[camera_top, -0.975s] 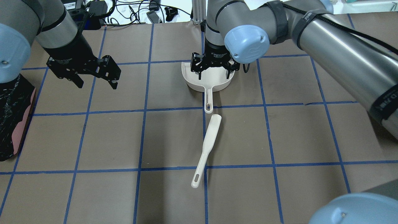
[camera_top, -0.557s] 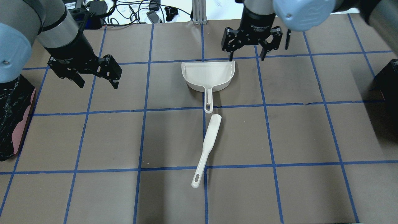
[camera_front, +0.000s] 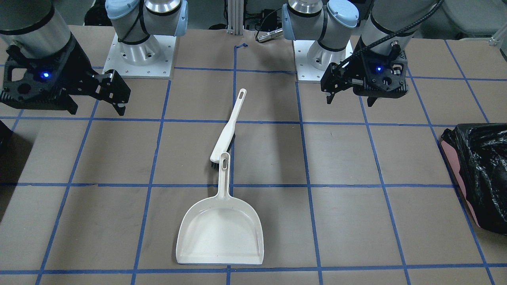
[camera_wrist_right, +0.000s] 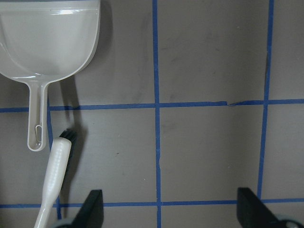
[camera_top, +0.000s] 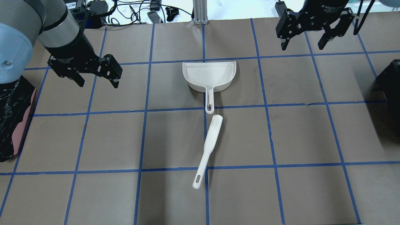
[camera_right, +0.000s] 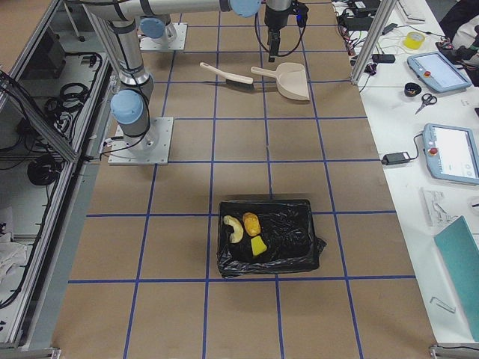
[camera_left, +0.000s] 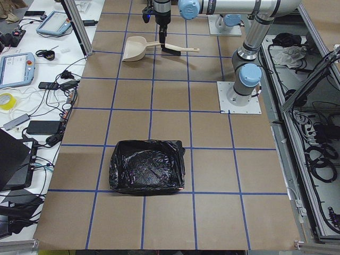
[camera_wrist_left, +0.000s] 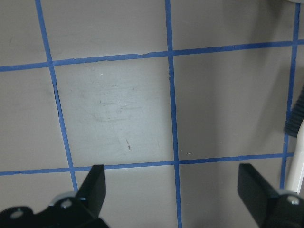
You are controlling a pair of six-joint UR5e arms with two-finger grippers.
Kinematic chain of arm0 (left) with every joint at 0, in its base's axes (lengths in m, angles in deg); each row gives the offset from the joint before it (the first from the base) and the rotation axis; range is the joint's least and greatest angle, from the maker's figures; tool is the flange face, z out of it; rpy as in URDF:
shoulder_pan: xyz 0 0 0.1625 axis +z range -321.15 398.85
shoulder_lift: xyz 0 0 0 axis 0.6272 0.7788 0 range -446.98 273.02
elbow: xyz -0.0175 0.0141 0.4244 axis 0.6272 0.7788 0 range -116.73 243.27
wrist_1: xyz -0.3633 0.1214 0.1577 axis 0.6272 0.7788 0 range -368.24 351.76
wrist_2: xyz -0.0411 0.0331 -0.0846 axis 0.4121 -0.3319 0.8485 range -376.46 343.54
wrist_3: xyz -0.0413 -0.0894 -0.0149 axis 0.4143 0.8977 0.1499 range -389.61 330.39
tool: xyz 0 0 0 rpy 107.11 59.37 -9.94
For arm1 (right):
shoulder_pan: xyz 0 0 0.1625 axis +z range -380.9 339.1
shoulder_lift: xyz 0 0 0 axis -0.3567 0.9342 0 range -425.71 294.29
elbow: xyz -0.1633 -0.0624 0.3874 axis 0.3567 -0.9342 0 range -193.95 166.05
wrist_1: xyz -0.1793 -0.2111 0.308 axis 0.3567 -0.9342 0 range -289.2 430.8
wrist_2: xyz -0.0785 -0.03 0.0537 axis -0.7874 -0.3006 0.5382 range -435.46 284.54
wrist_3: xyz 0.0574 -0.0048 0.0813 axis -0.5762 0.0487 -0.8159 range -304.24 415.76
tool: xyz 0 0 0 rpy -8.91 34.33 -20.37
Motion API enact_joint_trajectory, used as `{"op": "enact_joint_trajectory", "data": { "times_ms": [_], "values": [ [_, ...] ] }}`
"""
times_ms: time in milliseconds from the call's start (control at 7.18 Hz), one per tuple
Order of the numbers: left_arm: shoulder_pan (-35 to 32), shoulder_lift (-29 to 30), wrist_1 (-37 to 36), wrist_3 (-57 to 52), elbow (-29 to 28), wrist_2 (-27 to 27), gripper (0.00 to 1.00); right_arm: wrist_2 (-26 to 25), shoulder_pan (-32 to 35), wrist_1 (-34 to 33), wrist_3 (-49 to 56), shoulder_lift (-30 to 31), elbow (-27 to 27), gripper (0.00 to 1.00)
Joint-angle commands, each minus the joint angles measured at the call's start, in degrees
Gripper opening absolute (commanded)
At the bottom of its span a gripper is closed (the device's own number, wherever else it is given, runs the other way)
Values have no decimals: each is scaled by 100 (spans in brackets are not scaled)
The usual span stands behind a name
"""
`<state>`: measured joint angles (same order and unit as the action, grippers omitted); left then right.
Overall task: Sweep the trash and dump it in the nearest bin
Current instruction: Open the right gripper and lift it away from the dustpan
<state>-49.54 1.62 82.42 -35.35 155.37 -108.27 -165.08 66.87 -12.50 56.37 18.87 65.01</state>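
Note:
The trash lies in the black-lined bin [camera_right: 299, 239] at my right end: a potato-like lump [camera_right: 251, 223], a pale crescent slice [camera_right: 233, 228] and a sponge piece [camera_right: 257, 247]. The white dustpan [camera_top: 208, 76] lies empty at the table's far middle, handle toward me; it also shows in the front view [camera_front: 220, 233]. The white brush [camera_top: 210, 140] lies just in front of its handle. My right gripper [camera_top: 302, 47] is open and empty, high and to the right of the dustpan. My left gripper [camera_top: 98, 84] is open and empty, left of the dustpan.
A second black-lined bin [camera_top: 12, 118] stands at the table's left edge. The right bin's corner [camera_top: 390, 81] shows at the right edge. Cables and devices [camera_top: 125, 12] and an aluminium post [camera_top: 198, 12] sit beyond the far edge.
My right gripper has moved from over the dustpan up and to the right, open throughout. The dustpan and brush stayed put. The left arm has barely moved.

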Motion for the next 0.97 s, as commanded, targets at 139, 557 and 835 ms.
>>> {"op": "enact_joint_trajectory", "data": {
  "times_ms": [139,557,835],
  "values": [
    [-3,-9,-22,20,1,-99,100,31,-14,-45,-34,628,941,99],
    [-12,-18,40,55,10,-47,100,41,-5,-230,-455,727,1235,99],
    [-12,-53,83,64,10,-73,100,14,-5,-221,-535,771,1244,99]
  ]
}}
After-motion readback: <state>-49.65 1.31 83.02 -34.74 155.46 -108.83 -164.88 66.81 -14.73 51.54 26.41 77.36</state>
